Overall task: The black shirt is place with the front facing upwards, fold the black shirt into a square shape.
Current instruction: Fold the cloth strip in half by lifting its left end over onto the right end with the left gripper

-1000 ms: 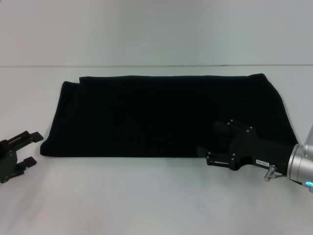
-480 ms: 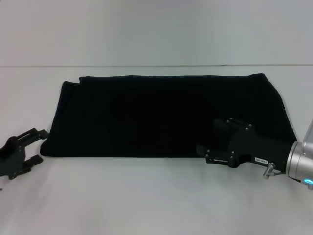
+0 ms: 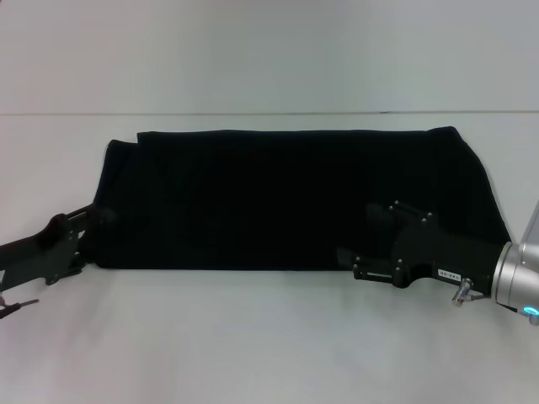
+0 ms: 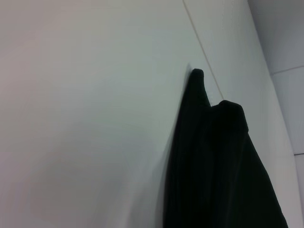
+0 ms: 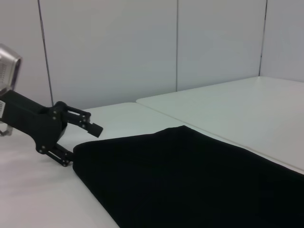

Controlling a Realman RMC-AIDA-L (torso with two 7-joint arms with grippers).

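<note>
The black shirt (image 3: 278, 194) lies on the white table as a long flat band, plain black side up, with no lettering showing. It also appears in the left wrist view (image 4: 213, 166) and the right wrist view (image 5: 190, 180). My left gripper (image 3: 84, 240) is at the shirt's near left corner, open, with its fingers astride the edge of the cloth; the right wrist view shows this left gripper (image 5: 81, 145) too. At the near edge on the right side, my right gripper (image 3: 358, 236) stands open, one finger over the cloth.
A white table (image 3: 253, 337) extends around the shirt. A seam (image 3: 253, 113) runs across it behind the shirt's far edge. White wall panels (image 5: 142, 47) stand beyond the table.
My left gripper has moved right and forward from the table's left edge up to the shirt's near left corner. The right gripper has barely shifted.
</note>
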